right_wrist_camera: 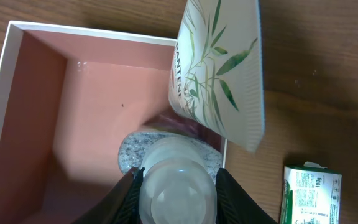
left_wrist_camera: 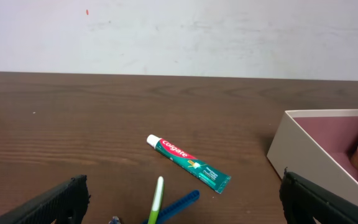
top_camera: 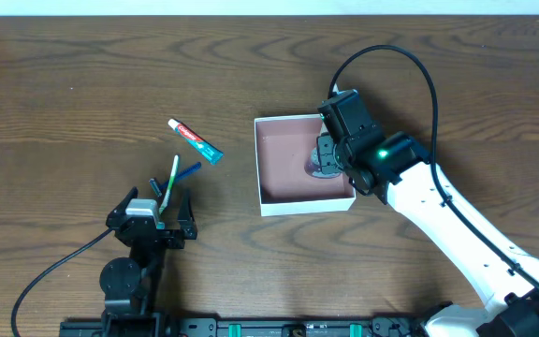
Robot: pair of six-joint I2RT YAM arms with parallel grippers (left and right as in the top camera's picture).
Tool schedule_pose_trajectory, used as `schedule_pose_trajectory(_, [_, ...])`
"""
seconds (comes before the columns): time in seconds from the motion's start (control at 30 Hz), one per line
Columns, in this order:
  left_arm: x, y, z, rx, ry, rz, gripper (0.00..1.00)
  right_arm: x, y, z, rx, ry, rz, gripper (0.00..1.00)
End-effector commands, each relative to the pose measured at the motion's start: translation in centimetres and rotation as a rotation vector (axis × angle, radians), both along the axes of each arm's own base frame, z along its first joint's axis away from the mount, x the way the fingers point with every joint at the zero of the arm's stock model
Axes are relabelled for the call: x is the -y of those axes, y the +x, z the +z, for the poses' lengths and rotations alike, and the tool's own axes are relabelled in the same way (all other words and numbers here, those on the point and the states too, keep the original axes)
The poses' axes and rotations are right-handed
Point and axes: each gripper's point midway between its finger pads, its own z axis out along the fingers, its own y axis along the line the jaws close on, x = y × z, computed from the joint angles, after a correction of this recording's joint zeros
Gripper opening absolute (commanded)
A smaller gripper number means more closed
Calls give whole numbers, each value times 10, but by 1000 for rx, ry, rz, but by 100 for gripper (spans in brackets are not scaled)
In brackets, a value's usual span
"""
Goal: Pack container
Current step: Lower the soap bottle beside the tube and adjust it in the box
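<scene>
The container [top_camera: 288, 159] is a square shallow box with white walls and a pinkish inside, at mid table. My right gripper [top_camera: 328, 153] hangs over its right part, shut on a clear bottle with a frosted cap, beside a white tube with a green leaf print [right_wrist_camera: 219, 68]. The tube's flat end leans over the box's far right corner. A grey speckled item [right_wrist_camera: 129, 149] lies in the box [right_wrist_camera: 86, 106] under the cap. My left gripper [top_camera: 153, 221] is open and empty, just on the near side of the toothbrushes. The box's far left corner shows in the left wrist view [left_wrist_camera: 303, 146].
A Colgate toothpaste tube [top_camera: 196, 140] lies left of the box. A green toothbrush [top_camera: 169, 180] and a blue one [top_camera: 187, 172] cross in front of the left gripper [left_wrist_camera: 182, 190]. A green-and-white packet [right_wrist_camera: 309, 193] lies on the table right of the box.
</scene>
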Motion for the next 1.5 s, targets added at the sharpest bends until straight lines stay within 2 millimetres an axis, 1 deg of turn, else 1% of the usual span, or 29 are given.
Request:
schedule_pose_trajectory(0.0, [1, -1, -16, -49, 1, -9, 98, 14, -5, -13, -20, -86, -33, 35])
schedule_pose_trajectory(0.03, [1, -1, -16, -49, 0, -9, 98, 14, -5, -13, -20, -87, -33, 40])
schedule_pose_trajectory(0.1, [1, -1, -16, -49, 1, -9, 98, 13, -5, -13, -17, -87, -29, 53])
schedule_pose_trajectory(0.17, [1, -1, -16, -49, 1, -9, 98, 12, -3, -12, -9, -92, -14, 62])
schedule_pose_trajectory(0.23, [1, -1, -16, -49, 1, -9, 98, 12, -2, -11, -5, -90, -12, 66])
schedule_pose_trajectory(0.43, [1, -1, -16, -49, 1, -9, 98, 10, 0, -7, 6, -81, -14, 70])
schedule_pose_trajectory(0.53, [1, -1, -16, -49, 1, -9, 98, 10, 1, 3, 18, -72, -15, 73])
schedule_pose_trajectory(0.57, [1, -1, -16, -49, 1, -9, 98, 9, 1, 9, 26, -64, -14, 74])
schedule_pose_trajectory(0.67, [1, -1, -16, -49, 1, -9, 98, 9, 1, 29, 62, -42, -15, 73])
schedule_pose_trajectory(0.73, [1, -1, -16, -49, 1, -9, 98, 10, -1, 38, 82, -29, -16, 71])
schedule_pose_trajectory(0.87, [1, -1, -16, -49, 1, -9, 98, 14, -7, 51, 102, -16, -17, 66])
schedule_pose_trajectory(0.97, [1, -1, -16, -49, 1, -9, 98, 15, -9, 53, 103, -17, -8, 62])
schedule_pose_trajectory(1.2, [1, -1, -16, -49, 1, -9, 98, 6, -14, 49, 73, 9, 41, 54])
schedule_pose_trajectory(1.3, [1, -1, -16, -49, 1, -9, 98, 3, -18, 46, 55, 11, 75, 54])
schedule_pose_trajectory(1.47, [1, -1, -16, -49, 1, -9, 98, 4, -20, 41, 38, -16, 105, 54])
